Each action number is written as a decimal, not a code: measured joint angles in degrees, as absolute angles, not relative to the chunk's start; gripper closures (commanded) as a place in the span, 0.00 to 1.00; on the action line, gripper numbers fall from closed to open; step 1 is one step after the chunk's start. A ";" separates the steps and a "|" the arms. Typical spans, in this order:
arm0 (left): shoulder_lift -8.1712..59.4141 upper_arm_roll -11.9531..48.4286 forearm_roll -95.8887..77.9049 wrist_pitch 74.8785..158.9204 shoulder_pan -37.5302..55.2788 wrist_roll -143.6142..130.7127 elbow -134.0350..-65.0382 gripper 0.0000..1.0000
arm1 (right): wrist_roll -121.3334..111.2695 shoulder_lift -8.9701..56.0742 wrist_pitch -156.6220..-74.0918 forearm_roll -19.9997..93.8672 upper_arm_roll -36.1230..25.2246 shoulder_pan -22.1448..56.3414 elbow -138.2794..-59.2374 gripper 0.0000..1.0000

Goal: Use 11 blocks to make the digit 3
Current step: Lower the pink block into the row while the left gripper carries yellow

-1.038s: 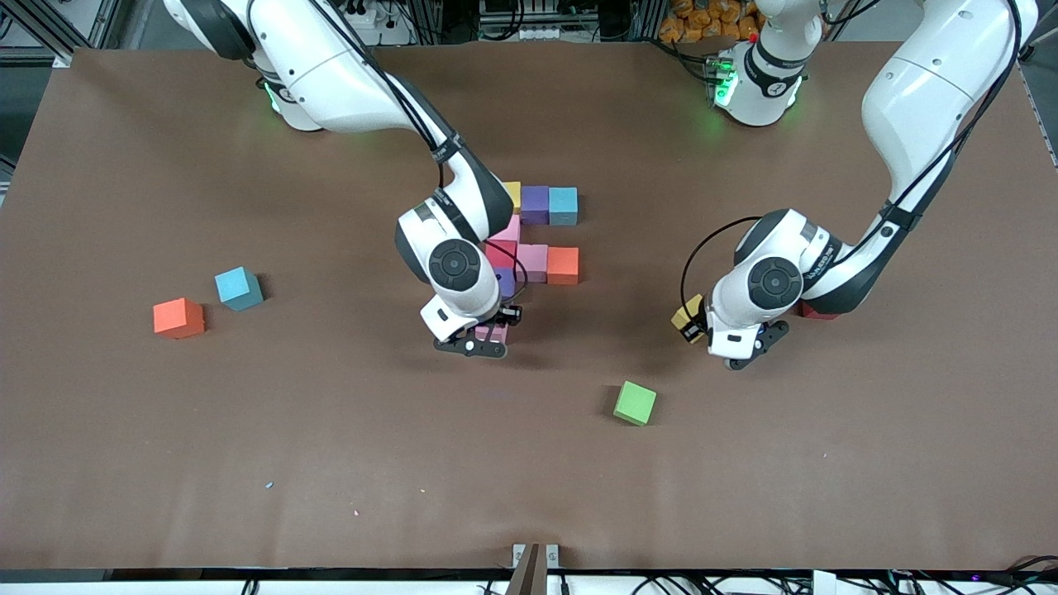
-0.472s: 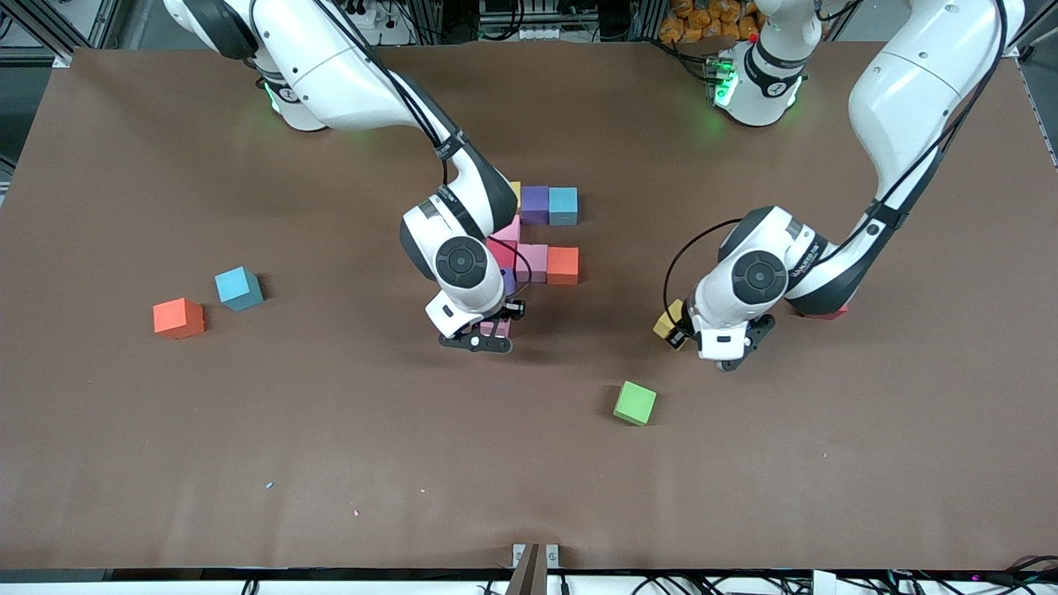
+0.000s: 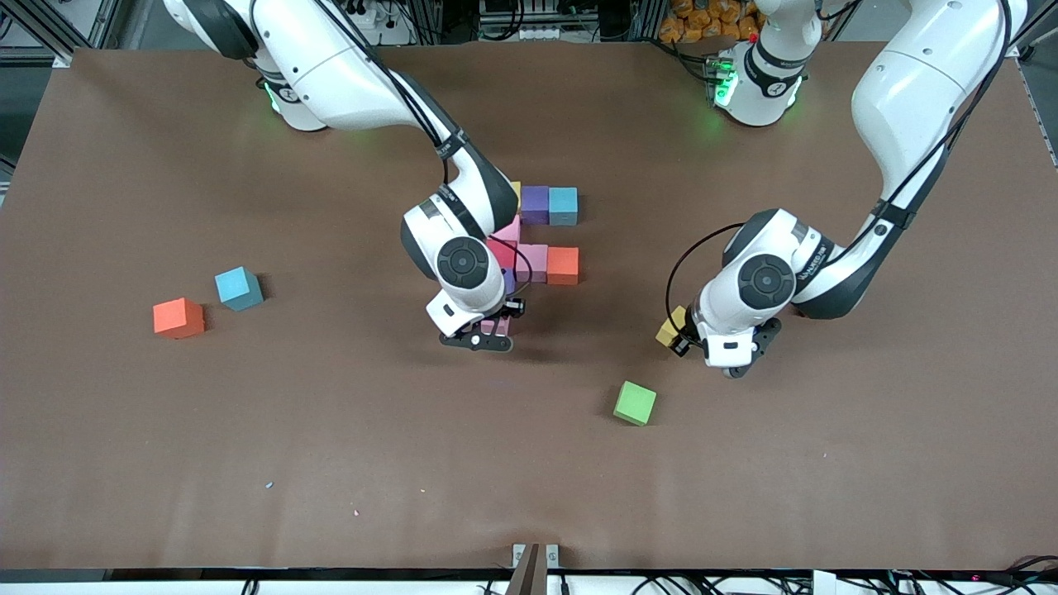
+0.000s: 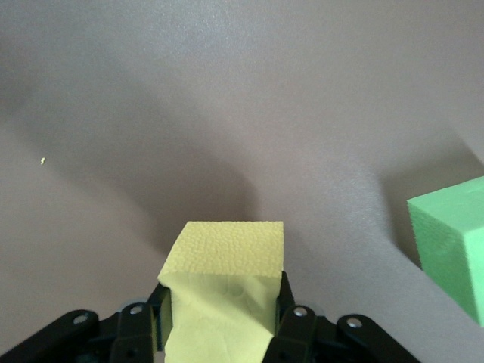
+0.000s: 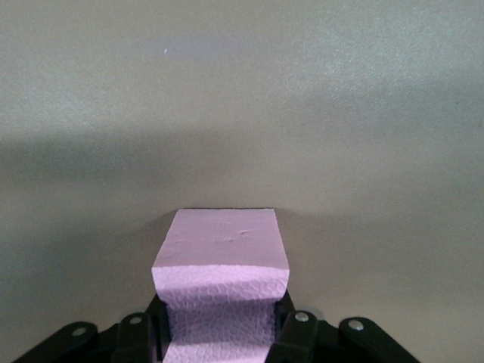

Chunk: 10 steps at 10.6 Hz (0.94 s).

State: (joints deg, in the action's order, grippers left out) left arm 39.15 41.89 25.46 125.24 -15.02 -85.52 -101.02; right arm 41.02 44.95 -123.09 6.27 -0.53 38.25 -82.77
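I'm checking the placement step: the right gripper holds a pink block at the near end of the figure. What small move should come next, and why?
Probably lower the right gripper and set its pink block down touching the purple block at the column's near end. The jaws are shut on it, and the figure lacks its nearest row.

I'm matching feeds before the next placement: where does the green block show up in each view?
Front view: the green block lies alone on the table, nearer the camera than the left hand.
Left wrist view: the green block is cut off at the picture's edge, beside the yellow block that the left hand holds.
Right wrist view: not in it.
Shared landmark: the yellow block in the left hand.
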 measured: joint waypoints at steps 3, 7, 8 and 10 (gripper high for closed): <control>39.15 41.91 22.04 122.12 -13.30 -85.67 -97.60 0.95 | 41.02 44.95 -123.02 6.27 -0.51 38.25 -82.76 0.64; 39.89 40.61 21.58 120.15 -9.28 -90.36 -94.00 0.95 | 41.04 45.02 -122.78 6.28 -0.47 38.26 -82.78 0.00; 40.36 38.99 20.73 120.15 -7.04 -92.43 -92.73 0.95 | 41.04 45.21 -122.70 6.28 -0.41 38.27 -82.80 0.00; 41.18 34.06 16.79 120.15 -0.97 -95.69 -89.73 0.95 | 41.04 45.46 -122.70 6.27 -0.33 38.32 -82.81 0.00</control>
State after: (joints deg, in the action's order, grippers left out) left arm 41.18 34.06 16.79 120.15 -0.97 -95.69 -89.73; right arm 41.04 45.46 -122.70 6.27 -0.33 38.32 -82.81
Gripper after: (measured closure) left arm 0.467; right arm 0.009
